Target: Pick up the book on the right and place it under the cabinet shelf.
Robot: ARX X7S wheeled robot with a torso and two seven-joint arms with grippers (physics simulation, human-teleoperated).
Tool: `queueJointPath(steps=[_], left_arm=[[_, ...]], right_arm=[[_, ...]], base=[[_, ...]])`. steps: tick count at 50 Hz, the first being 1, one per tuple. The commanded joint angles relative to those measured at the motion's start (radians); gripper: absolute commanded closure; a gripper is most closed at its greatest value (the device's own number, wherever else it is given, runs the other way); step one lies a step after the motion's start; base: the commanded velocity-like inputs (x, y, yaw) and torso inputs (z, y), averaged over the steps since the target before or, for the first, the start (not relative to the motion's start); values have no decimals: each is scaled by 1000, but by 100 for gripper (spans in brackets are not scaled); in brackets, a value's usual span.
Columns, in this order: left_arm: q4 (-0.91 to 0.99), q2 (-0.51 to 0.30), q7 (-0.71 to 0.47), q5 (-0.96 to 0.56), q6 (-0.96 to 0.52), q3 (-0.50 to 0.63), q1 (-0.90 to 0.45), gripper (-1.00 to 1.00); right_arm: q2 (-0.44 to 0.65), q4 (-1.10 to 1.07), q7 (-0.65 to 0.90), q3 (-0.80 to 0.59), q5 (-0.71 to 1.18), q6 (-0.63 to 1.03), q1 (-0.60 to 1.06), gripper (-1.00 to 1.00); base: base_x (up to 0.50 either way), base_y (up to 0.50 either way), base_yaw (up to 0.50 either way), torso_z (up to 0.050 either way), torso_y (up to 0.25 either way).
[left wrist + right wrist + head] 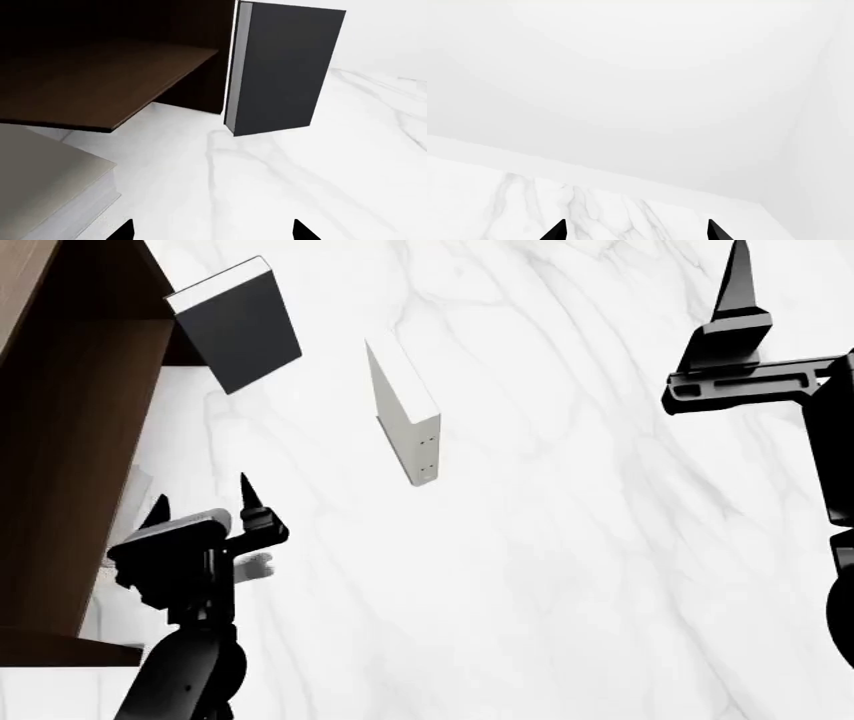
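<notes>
The book (47, 182), plain and whitish-grey, lies flat on the white marble table, its far end reaching under the brown shelf board (100, 85) of the cabinet shelf (67, 430). My left gripper (213, 232) is open and empty just beside the book's near corner, not touching it. In the head view this left gripper (203, 492) hangs close to the cabinet's open front. My right gripper (635, 231) is open and empty, raised at the far right (738, 290) over bare marble.
A dark charcoal book (280, 67) stands upright against the cabinet's far corner (234, 325). A white book with small dots on its narrow edge (407, 415) stands on the table mid-view. The marble table (574, 540) stretches to the right.
</notes>
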Motion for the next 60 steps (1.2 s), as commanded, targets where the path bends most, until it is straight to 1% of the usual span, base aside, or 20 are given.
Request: queueJointPath(steps=[1, 9, 15, 24, 31, 42, 50, 60], left_arm=[[82, 25, 178, -173, -45, 112, 18, -100], [106, 32, 184, -177, -59, 124, 9, -100], [171, 19, 167, -172, -85, 139, 8, -100], [362, -67, 43, -37, -151, 171, -3, -100], [507, -136, -24, 12, -224, 177, -18, -100], [649, -199, -88, 32, -307, 169, -45, -100], [777, -250, -136, 33, -399, 160, -88, -100], [882, -287, -160, 18, -478, 152, -141, -100]], right_arm=[[-1, -2, -3, 3, 1, -2, 1, -100], [3, -8, -5, 11, 10, 6, 9, -100], [1, -8, -7, 14, 12, 7, 9, -100], [4, -11, -6, 10, 4, -6, -8, -100], [5, -11, -3, 7, -5, -20, -24, -100], [10, -11, -3, 6, -13, -34, -39, -100], [13, -9, -3, 6, -22, -47, -51, -100], [13, -12, -3, 12, -19, -44, -50, -100]], base=[[0, 0, 0, 0, 0], [0, 0, 0, -1, -3], [0, 0, 0, 0, -2], [0, 0, 0, 0, 0], [0, 0, 0, 0, 0], [0, 0, 0, 0, 0], [0, 0, 0, 0, 0], [0, 0, 0, 0, 0]])
